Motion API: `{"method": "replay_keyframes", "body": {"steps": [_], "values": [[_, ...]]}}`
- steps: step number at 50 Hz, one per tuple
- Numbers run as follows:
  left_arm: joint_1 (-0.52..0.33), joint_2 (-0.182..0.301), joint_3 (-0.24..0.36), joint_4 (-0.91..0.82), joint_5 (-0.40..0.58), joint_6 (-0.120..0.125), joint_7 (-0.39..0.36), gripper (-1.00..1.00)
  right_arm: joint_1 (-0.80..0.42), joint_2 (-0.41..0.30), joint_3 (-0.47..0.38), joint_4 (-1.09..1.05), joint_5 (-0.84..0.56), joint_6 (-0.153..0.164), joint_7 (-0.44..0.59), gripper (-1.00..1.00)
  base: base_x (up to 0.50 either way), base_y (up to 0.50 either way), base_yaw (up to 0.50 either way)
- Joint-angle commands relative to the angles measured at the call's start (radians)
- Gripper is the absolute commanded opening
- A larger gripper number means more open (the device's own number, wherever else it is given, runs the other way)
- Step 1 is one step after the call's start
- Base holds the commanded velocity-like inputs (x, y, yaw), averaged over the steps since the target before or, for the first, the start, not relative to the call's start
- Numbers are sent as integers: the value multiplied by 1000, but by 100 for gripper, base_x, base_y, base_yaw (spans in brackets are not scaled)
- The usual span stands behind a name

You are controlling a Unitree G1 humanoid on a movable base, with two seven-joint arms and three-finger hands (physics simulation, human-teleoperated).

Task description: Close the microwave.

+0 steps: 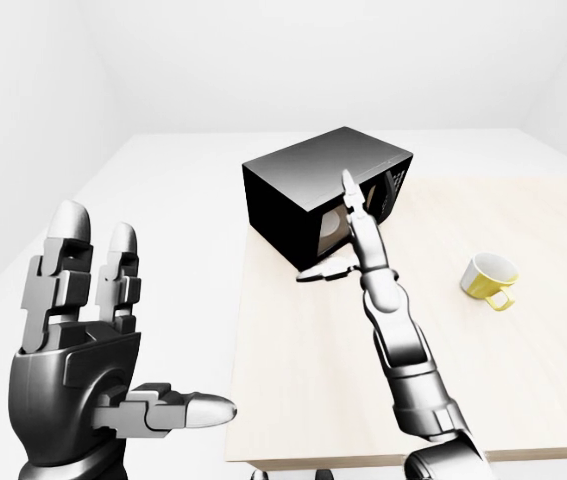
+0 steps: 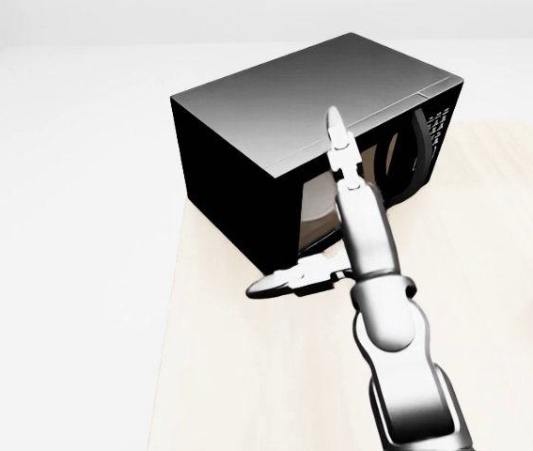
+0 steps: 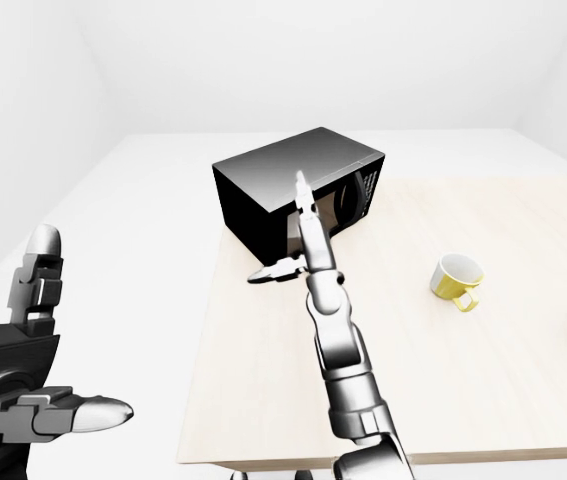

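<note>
Just now the black microwave (image 2: 275,122) is sitting at the far left corner of the pale table (image 1: 303,390), its long axis running from near left to far right, its door side turned toward the near right. Reaching up against that door is the right hand (image 2: 327,202), fingers straight, thumb splayed left. Whatever is inside stays unclear. Off the table's left, the left hand (image 1: 83,340) is hovering raised, fingers spread, holding nothing. A yellow mug (image 1: 488,280) is lying tipped at the right.

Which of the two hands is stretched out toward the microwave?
The right hand, its fingers straight and pointing at the microwave door. The left hand is held up open off the table's left edge.
</note>
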Motion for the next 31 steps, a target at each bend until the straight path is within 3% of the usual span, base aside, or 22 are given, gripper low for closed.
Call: {"method": "replay_keyframes", "body": {"steps": [1, 15, 27, 31], "values": [[6, 7, -5, 0, -2, 0, 6, 100, 240, 30, 42, -482, -31, 0, 45, 100, 0, 0, 0], [6, 1, -18, 0, 12, 0, 3, 100, 549, 10, 89, -737, 53, 0, 15, 100, 0, 0, 0], [-5, -7, -1, 0, 6, 0, -7, 100, 645, -5, 60, -805, 126, 0, -5, 100, 0, 0, 0], [-10, -31, -10, 0, 34, 0, -27, 100, 659, -8, 43, -745, 147, 0, -14, 100, 0, 0, 0]]}}
